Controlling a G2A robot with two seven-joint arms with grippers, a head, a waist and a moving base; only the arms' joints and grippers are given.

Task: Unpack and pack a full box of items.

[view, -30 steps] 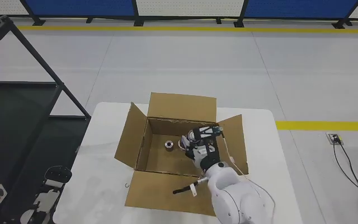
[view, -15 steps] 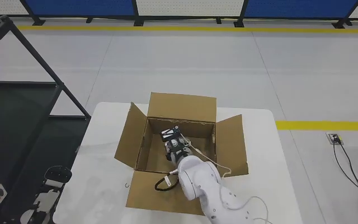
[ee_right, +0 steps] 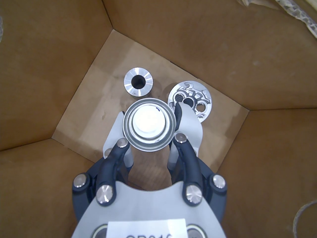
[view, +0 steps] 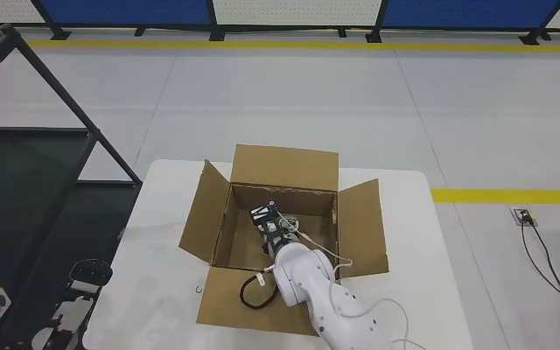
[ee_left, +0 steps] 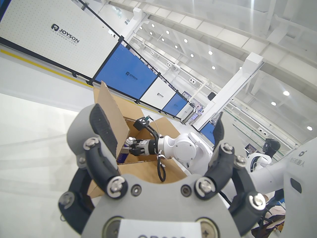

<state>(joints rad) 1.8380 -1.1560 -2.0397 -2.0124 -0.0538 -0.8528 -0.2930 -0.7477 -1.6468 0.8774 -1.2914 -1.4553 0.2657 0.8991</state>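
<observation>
Two metal parts (ee_right: 138,81) between can (ee_right: 149,125) and box wall (ee_right: 173,38).

Right gripper (ee_right: 148,116) points mostly sideways, clamped on a can (ee_right: 149,134) — left gripper (ee_left: 158,117) tilts upward, jaws spread wide.

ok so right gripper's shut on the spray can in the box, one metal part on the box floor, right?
Not quite: two metal parts sit on the box floor, a bored cylinder and a slotted disc; the right wrist view shows both. Otherwise yes: right gripper shut on the spray can inside the box.
</observation>
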